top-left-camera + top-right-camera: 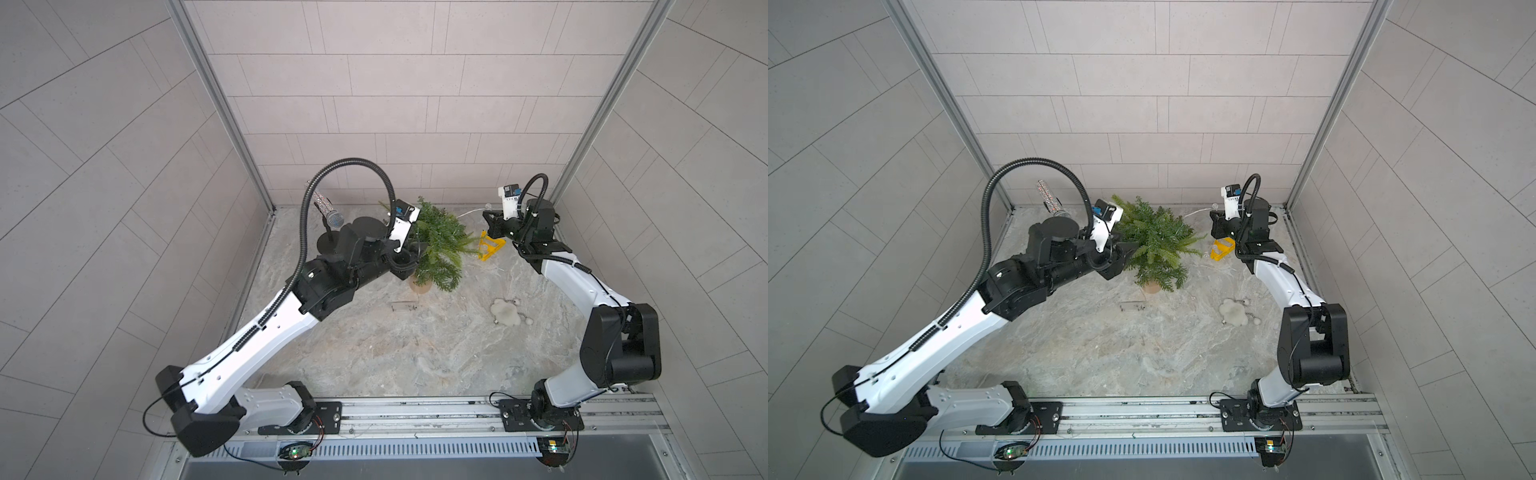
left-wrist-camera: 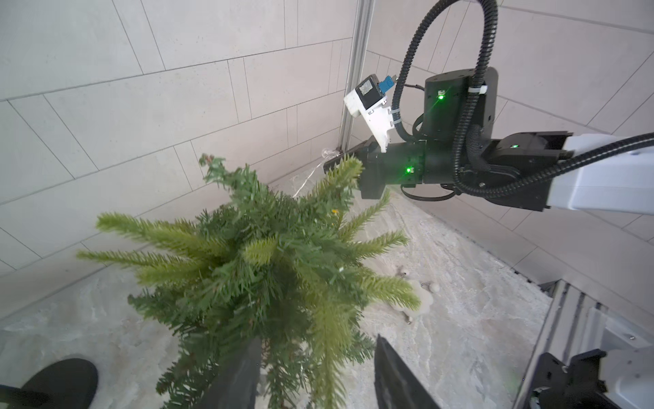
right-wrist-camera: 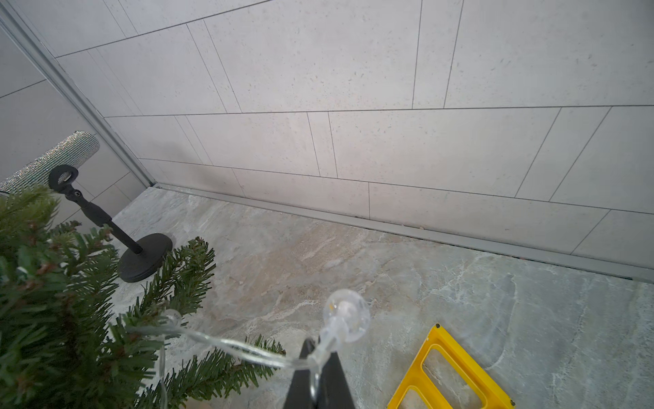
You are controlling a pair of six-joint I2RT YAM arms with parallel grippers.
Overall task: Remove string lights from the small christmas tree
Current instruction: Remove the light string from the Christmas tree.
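Glittering silver sequins covered the microphone [image 1: 328, 210], tilted in its matt black stand [image 3: 145, 256] in the far left corner of the marbled grey table [image 1: 374, 353], close behind my left wrist. My left arm reached long and high from the rail, and my left gripper [image 2: 318, 375] hung above the left flank of the small christmas tree [image 1: 436, 245]. Its jaws stood apart with drooping needle branches beneath them, and I could see them clamping nothing. The tree, soft and bristly green, leaned away from the rail on its round tan base [image 1: 419, 286] near the middle of the far half of the table. A small clear box [image 1: 403, 307] lay flat on the table just in front of that base; I could not tell whether the wire reached it. The string lights [image 3: 247, 350], a thin glossy wire, ran out of the tree's right-hand branches through the air to my right gripper [image 3: 318, 382], which was pinched tight on the wire just behind a clear round bulb [image 3: 346, 315]. Below that lay a hard yellow plastic frame [image 1: 490, 247] with cut-out panels, beside the tree's right branches. My right arm was folded sharply at the elbow, its forearm reaching toward the back wall and its wrist turned toward the tree. A fluffy white toy [image 1: 505, 313] lay nearer the rail, well apart from the tree.
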